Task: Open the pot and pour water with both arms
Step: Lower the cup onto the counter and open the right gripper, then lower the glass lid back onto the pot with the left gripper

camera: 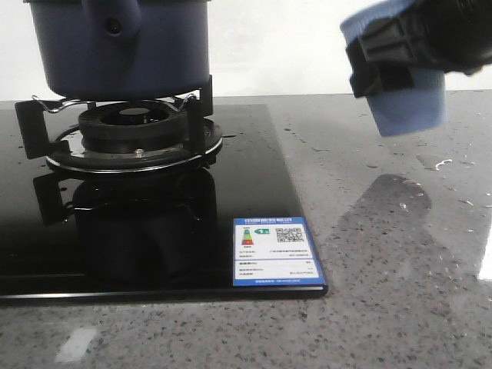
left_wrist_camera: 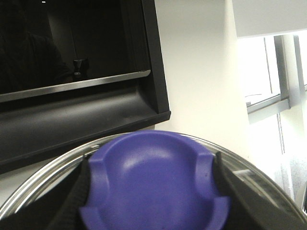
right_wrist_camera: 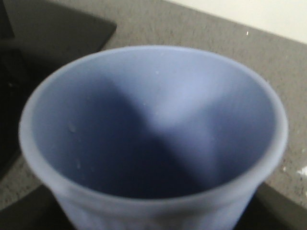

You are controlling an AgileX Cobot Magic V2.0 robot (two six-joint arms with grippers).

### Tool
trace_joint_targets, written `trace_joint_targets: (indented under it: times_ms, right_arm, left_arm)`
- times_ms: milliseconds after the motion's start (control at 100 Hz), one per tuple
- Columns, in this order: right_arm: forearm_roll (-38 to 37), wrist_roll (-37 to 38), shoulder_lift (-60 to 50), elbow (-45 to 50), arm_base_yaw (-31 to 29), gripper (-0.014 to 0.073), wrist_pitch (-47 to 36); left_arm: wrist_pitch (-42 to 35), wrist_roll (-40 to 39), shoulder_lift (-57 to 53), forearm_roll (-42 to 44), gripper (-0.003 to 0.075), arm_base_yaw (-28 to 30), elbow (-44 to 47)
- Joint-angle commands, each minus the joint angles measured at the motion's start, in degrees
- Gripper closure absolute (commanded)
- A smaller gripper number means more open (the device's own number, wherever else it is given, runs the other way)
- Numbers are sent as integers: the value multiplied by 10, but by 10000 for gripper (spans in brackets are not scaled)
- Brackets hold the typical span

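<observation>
The dark blue pot [camera: 127, 54] sits on the black gas burner [camera: 131, 131] of a shiny black stove top [camera: 154, 254]. Its stubby handle with a round hole [camera: 114, 24] points toward the front camera. The stove top lies on a gray speckled surface [camera: 384, 307]. A blue and white label [camera: 275, 251] sticks on the near right corner of the stove top.

The right tool [camera: 392, 65] is up in the air, to the right of the pot and well apart from it. Its black fingers are closed around a light blue cup [camera: 403, 92]. The cup hangs above the gray surface and leans a little. In the right wrist view, the inside of the cup [right_wrist_camera: 153, 129] looks dark, with a few tiny shiny drops on its wall [right_wrist_camera: 72, 127]. Small drops of water [camera: 438, 163] also lie on the surface under the cup.

In the left wrist view, a big purple-blue knob [left_wrist_camera: 153, 187] fills the low part of the picture, with a shiny metal rim [left_wrist_camera: 43, 175] around it. Dark parts sit tight on both sides of the knob, so the left tool [left_wrist_camera: 153, 191] seems to be gripping it. Behind it are a black range hood [left_wrist_camera: 81, 96] and a white wall [left_wrist_camera: 201, 72].
</observation>
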Motion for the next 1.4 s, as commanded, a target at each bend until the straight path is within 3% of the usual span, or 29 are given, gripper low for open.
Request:
trace_joint_targets:
  times_ms: [0, 230, 330, 450, 500, 900, 1070, 1120, 1190, 1240, 1340, 1390]
  right_arm:
    - [-18, 8, -24, -6, -2, 342, 4]
    - [-18, 22, -22, -5, -1, 313, 67]
    - [-18, 24, -22, -5, -1, 187, 70]
    - [-18, 42, -22, -5, -1, -33, 69]
    - [-14, 51, -22, -5, -1, -76, 73]
    - [-7, 52, -166, -18, -1, -71, 88]
    - [-6, 52, -253, -18, -1, -68, 40]
    - [-6, 52, -274, -18, -1, -35, 19]
    - [0, 52, -299, -18, -1, 99, -10]
    - [21, 52, -315, -18, -1, 251, -21]
    - [76, 52, -339, -18, -1, 671, -20]
    - [86, 52, -351, -18, -1, 660, -20]
  left_arm:
    - [-15, -5, 0, -31, 514, -3, -13]
    - [-15, -5, 0, -31, 514, -3, -13]
    - [-15, -5, 0, -31, 514, -3, -13]
    - [-15, -5, 0, -31, 514, -3, -13]
    - [-15, -5, 0, -31, 514, -3, -13]
    - [-10, -5, 28, -34, 514, -3, -13]
    - [-9, 20, 86, -81, 514, -11, -17]
    - [-9, 38, 107, -86, 514, -17, -23]
    - [-9, 56, 139, -86, 513, -28, -34]
    - [-9, 67, 163, -86, 514, -36, -43]
    - [-9, 88, 212, -86, 513, -50, -63]
    - [-9, 92, 233, -86, 513, -55, -74]
